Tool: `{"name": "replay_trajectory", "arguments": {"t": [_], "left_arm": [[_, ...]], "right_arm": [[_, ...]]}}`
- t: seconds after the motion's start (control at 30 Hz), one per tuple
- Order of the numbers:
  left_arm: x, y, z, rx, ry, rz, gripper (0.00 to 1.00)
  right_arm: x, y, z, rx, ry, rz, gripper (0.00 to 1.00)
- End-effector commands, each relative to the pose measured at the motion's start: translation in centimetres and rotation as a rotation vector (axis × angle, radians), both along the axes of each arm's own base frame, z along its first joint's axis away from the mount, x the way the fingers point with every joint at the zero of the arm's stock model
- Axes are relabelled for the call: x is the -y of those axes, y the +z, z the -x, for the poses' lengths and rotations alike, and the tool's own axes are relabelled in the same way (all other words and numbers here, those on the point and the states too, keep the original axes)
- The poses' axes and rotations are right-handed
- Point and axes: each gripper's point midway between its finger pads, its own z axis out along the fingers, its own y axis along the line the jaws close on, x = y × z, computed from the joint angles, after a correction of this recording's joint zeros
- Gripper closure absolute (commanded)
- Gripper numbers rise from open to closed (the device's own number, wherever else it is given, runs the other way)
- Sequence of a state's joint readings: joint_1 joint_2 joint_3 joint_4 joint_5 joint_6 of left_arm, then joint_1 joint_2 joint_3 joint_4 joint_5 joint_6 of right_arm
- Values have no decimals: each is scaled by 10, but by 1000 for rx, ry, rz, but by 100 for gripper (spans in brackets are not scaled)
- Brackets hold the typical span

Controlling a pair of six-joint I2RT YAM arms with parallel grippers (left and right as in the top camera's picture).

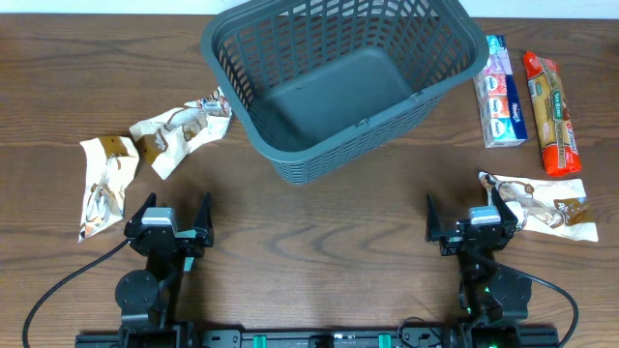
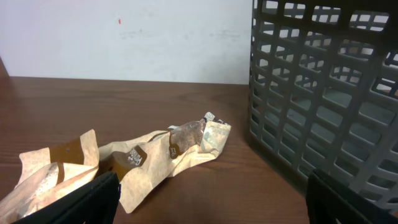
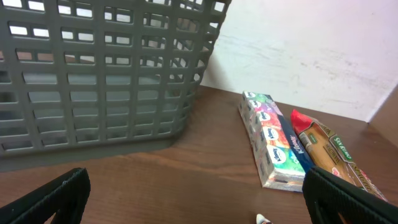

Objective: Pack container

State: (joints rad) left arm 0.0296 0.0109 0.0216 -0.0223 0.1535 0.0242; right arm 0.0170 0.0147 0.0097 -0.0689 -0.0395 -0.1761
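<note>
Wooden table (image 1: 319, 227); left gripper (image 1: 177, 203), right gripper (image 1: 469, 205) spread wide, empty

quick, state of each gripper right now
left gripper: open, holding nothing
right gripper: open, holding nothing

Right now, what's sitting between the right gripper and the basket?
Nothing: only bare wooden table lies between the right gripper and the container. The overhead view shows it, and the right wrist view agrees.
</note>
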Motion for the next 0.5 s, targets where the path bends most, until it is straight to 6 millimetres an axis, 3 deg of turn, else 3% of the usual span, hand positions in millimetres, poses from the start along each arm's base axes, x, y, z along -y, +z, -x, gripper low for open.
{"name": "replay_trajectory", "arguments": {"t": [0.0,0.47], "left_arm": [[2,-15,1,-44,-11,-7,16],[2,-15,1,-44,-11,-7,16]], "right_arm": [[2,-1,0,2,-10,-7,1],[2,-1,0,2,-10,-7,1]]}}
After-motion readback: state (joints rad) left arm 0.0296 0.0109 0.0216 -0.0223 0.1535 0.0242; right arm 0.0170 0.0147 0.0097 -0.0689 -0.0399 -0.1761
